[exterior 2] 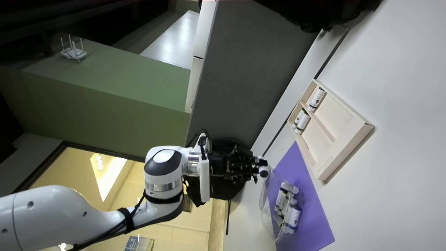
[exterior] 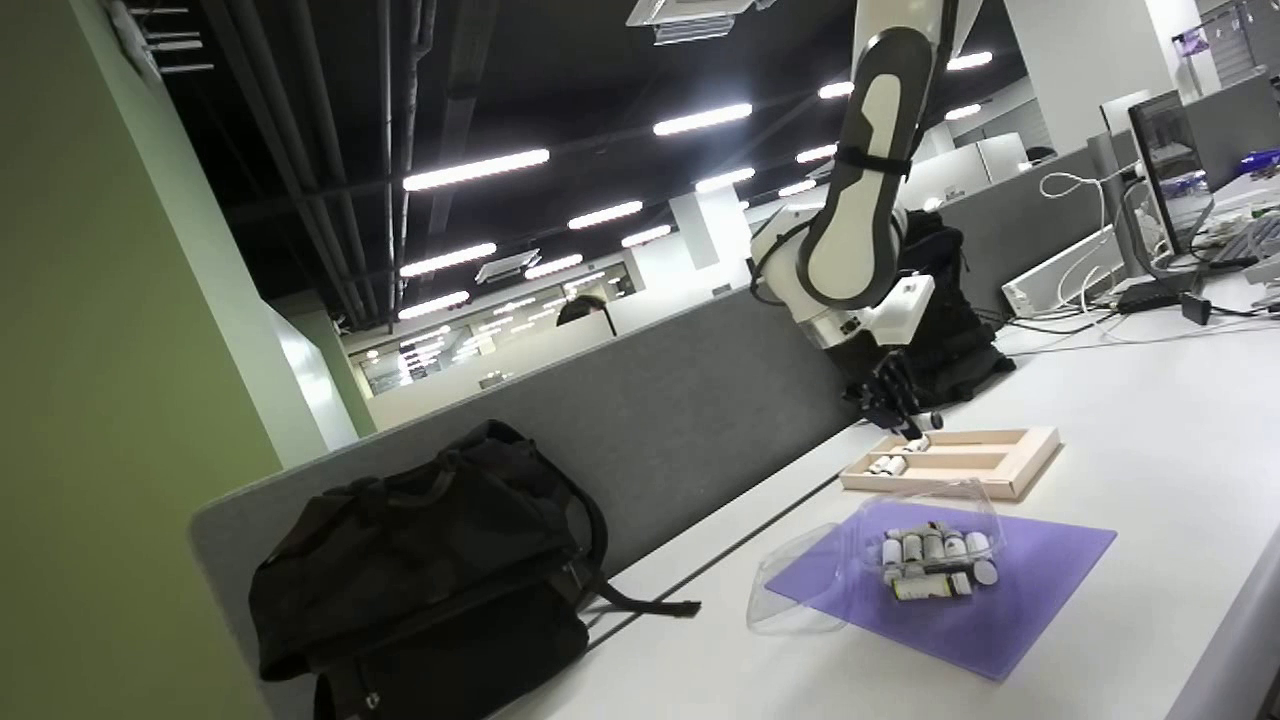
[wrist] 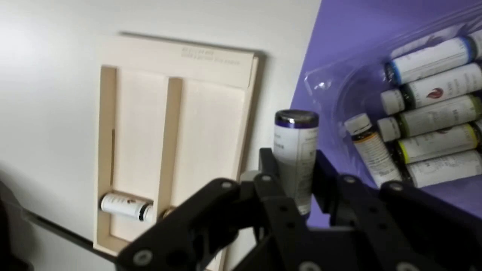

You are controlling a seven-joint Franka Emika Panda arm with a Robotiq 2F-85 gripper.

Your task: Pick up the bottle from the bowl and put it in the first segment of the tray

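My gripper [wrist: 293, 162] is shut on a small bottle [wrist: 295, 137] with a white label and purple band. In the wrist view it is held between the tray and the mat; the bottle [exterior 2: 264, 171] also shows at the fingertips [exterior 2: 258, 167] in an exterior view, above the table. The light wooden tray [wrist: 177, 60] has a long divider. One bottle [exterior 2: 317, 99] lies in the compartment farther from the mat, two [exterior 2: 302, 122] in the nearer one. Several other bottles lie in a clear plastic container [wrist: 325, 81]. No pale round bowl shows.
The container sits on a purple mat [exterior: 1055, 560], its clear lid [exterior: 800, 590] open to one side. A grey partition [exterior: 720, 385] runs along the table's back. One black backpack [exterior: 430, 560] leans on it; another [exterior: 950, 340] stands behind the arm. A monitor [exterior: 1165, 170] and cables are farther along.
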